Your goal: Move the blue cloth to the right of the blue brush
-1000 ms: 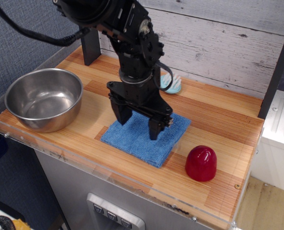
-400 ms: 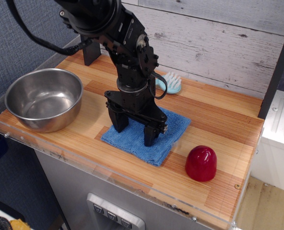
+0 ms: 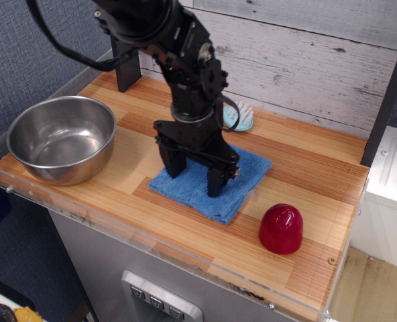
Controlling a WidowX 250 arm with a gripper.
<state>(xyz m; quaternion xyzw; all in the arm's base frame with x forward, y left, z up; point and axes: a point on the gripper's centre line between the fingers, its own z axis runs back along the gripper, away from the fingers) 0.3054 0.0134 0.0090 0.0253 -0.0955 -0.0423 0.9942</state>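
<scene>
Mid-frame, the gripper [image 3: 195, 176] stands spread open, both fingers pressed onto the blue cloth [image 3: 212, 183], apparently to pinch it; the blue brush [image 3: 239, 117] lies behind.

The robot arm [image 3: 175, 60] is matte black throughout, built of bulky rounded joint housings with small silver screws. Thick black cables loop from its upper segments. Its hand [image 3: 196, 176] ends in two blocky black fingers.
</scene>
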